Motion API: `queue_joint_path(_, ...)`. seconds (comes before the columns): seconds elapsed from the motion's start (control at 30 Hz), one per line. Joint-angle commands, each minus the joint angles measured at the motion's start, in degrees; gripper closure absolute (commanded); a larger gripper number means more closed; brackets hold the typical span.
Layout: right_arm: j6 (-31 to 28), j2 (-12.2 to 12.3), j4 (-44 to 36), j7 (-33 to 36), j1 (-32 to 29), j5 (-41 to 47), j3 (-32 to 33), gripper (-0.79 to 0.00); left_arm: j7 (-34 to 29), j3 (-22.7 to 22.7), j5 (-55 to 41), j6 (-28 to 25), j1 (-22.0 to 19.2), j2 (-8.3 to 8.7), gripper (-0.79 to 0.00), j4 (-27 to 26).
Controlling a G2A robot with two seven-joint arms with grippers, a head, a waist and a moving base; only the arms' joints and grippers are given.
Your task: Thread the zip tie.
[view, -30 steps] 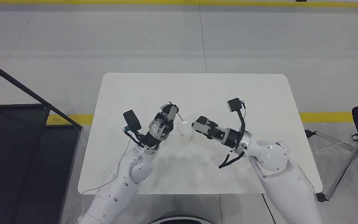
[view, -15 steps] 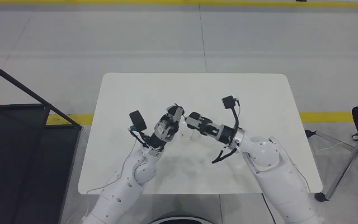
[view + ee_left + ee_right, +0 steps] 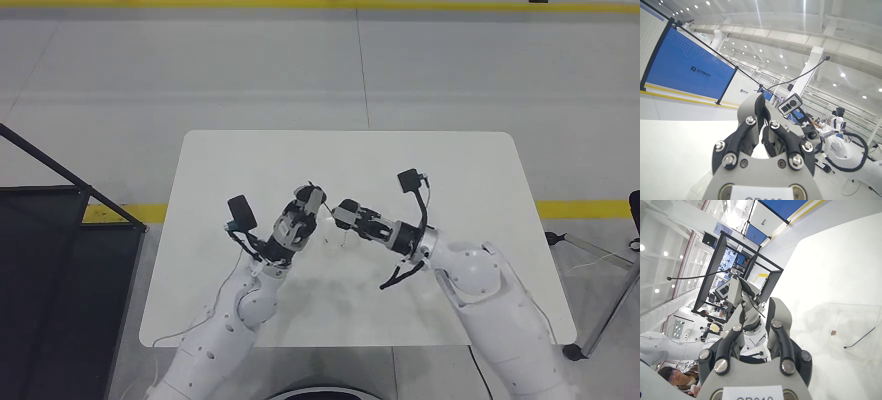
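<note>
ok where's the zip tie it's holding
Top view: the zip tie is pinched in the left claw above the table, head end free, beside the open right claw.

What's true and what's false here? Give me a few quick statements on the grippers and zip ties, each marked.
1. The left gripper is shut on a zip tie. True.
2. The right gripper grips that zip tie too. False: it is open and holds nothing.
3. A second zip tie lies on the table. True.
4. The held zip tie is closed into a loop. False: its head sticks out free.
</note>
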Motion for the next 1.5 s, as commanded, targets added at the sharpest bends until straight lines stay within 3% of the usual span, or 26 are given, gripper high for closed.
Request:
queue_joint_path(0.0,-0.13,-0.02,0.1,0.0,0.11,0.01,-0.04,-0.277,-0.26,-0.18,-0.17,0.0,0.04,-0.05,0.0,0.01)
queue_joint_path(0.3,-1.79,-0.08,-0.05,-0.89,-0.16,-0.89,-0.3,-0.237,-1.6,-0.24,-0.86,-0.34,-0.08,-0.4,0.0,0.3)
queue_joint_path(0.93,-0.92,-0.33,1.39,-0.82,1.45,-3.16,-1.27,-0.289,-4.82,-1.25,-4.18,-2.68,0.36,-0.85,0.0,-0.25)
queue_joint_path(1.1,-1.7,-0.38,1.77,-0.44,1.7,-2.84,-1.44,-0.268,-5.33,-1.55,-4.6,-3.03,0.49,-0.95,0.0,-0.32)
queue_joint_path(1.23,-2.04,-0.41,1.76,-0.4,1.69,-3.0,-1.56,-0.215,-5.69,-1.66,-4.66,-3.1,0.52,-1.05,0.0,-0.42)
queue_joint_path(1.4,-2.44,-0.4,1.71,-0.09,1.58,-2.81,-1.53,-0.018,-5.92,-1.8,-4.61,-3.16,0.46,-1.19,0.0,-0.33)
queue_joint_path(1.47,-2.46,-0.39,1.68,-0.05,1.54,-2.8,-1.51,0.0,-6.05,-1.84,-4.67,-3.1,0.43,-1.26,0.0,-0.27)
